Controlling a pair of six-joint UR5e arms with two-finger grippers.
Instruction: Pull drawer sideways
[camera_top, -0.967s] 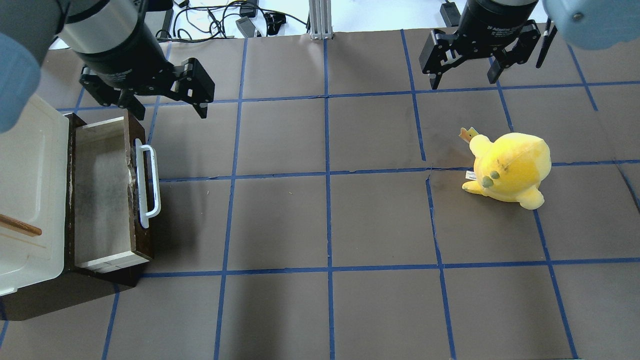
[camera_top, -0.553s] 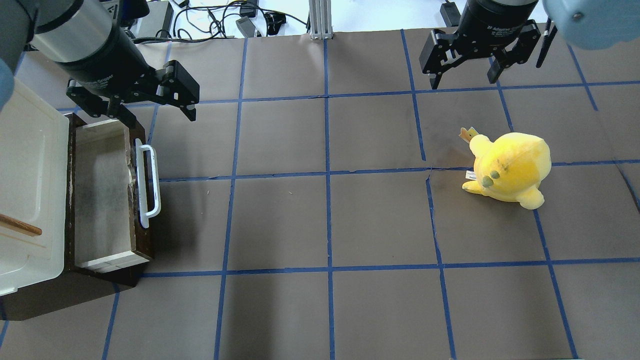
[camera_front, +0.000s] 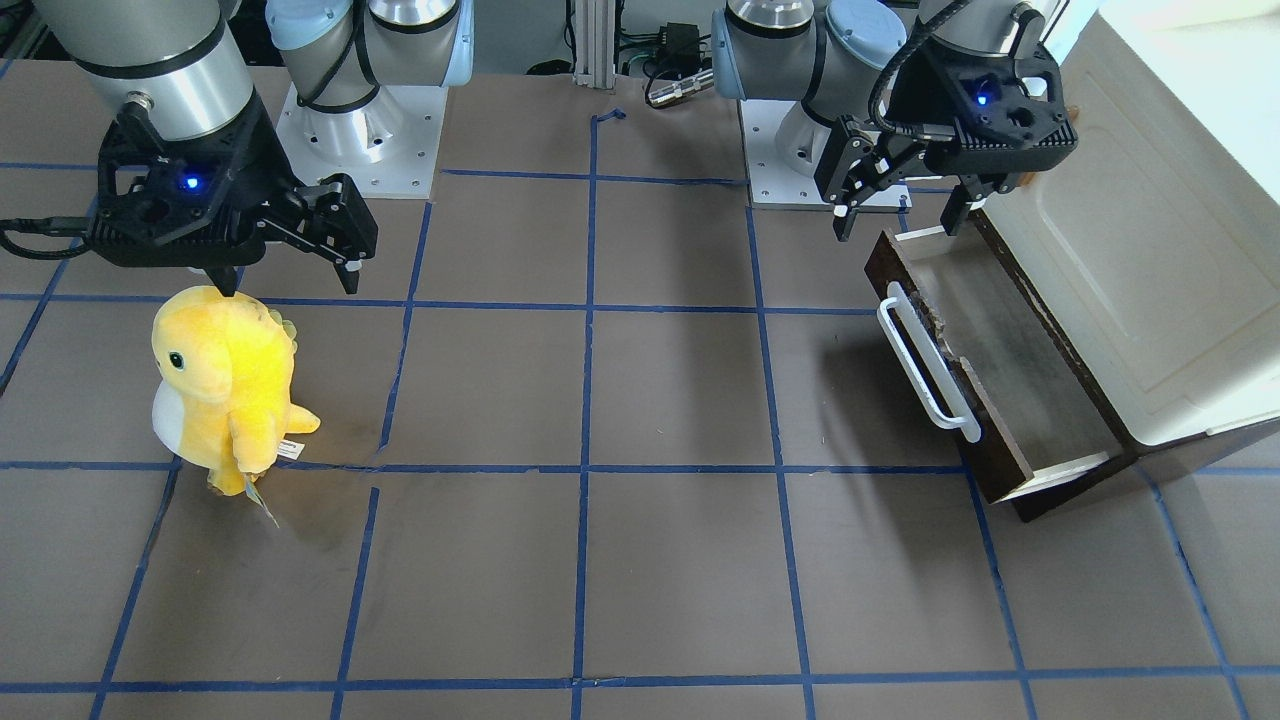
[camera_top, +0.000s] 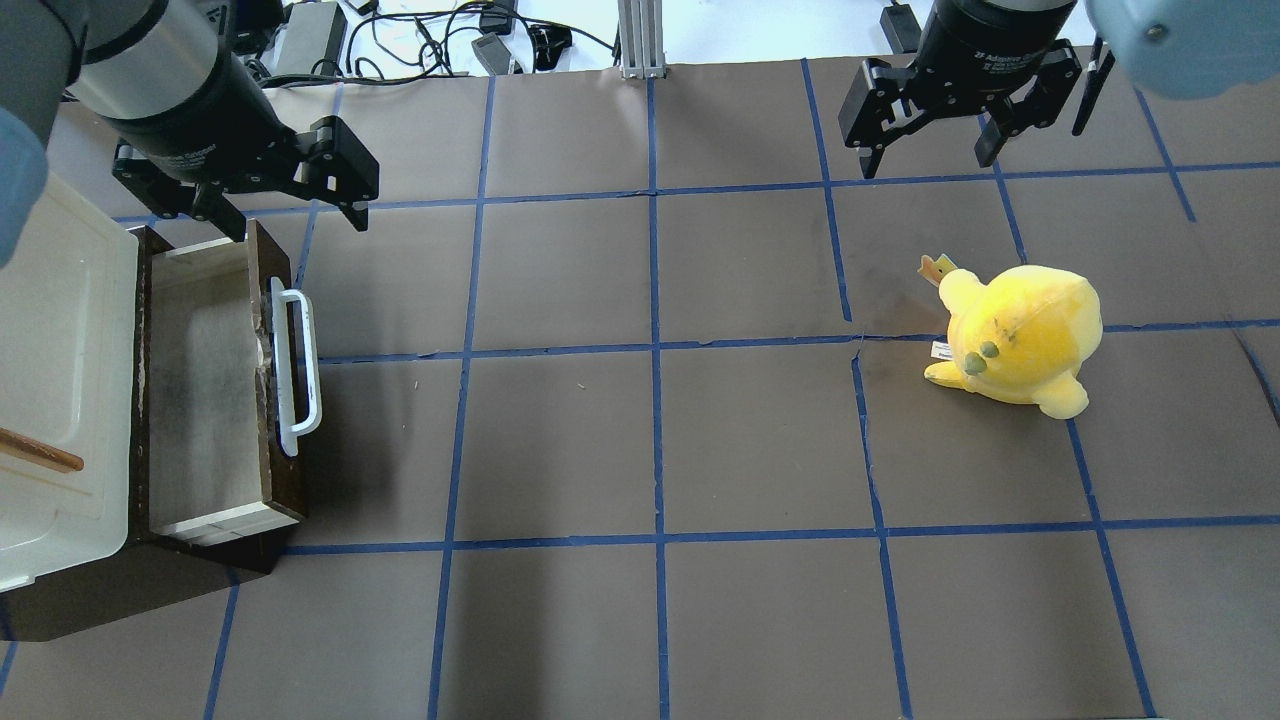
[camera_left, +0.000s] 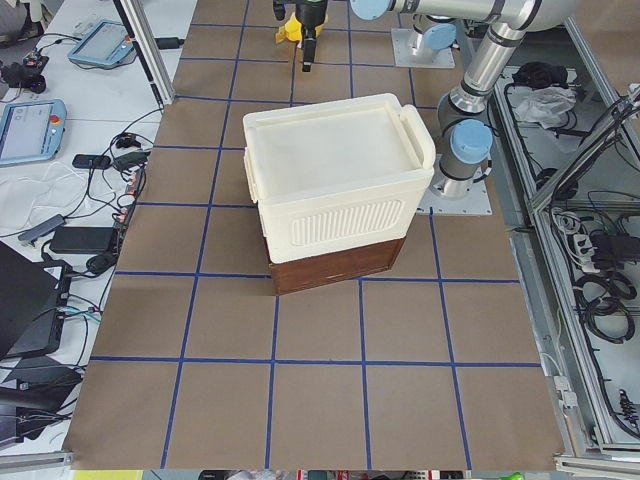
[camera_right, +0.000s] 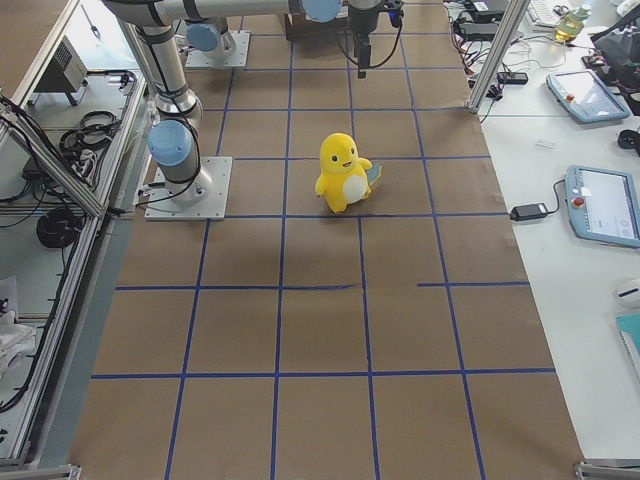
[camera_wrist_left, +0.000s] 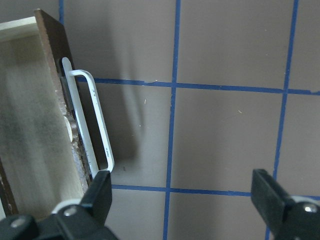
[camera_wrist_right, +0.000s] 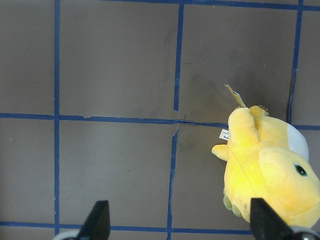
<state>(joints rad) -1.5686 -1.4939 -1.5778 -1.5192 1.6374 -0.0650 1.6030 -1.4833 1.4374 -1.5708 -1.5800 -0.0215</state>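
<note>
Your left pincer (camera_top: 292, 224) has backed off, spread wide, leaving the drawer (camera_top: 200, 400) pulled out; right pincer (camera_top: 927, 165) waits open, clear.

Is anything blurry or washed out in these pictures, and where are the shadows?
Overhead view: sharp; the drawer throws a soft shadow onto the mat. Left wrist view: the left tool looks soft, close to the lens. Front-facing view: the cream box is washed out toward the picture's top corner.
</note>
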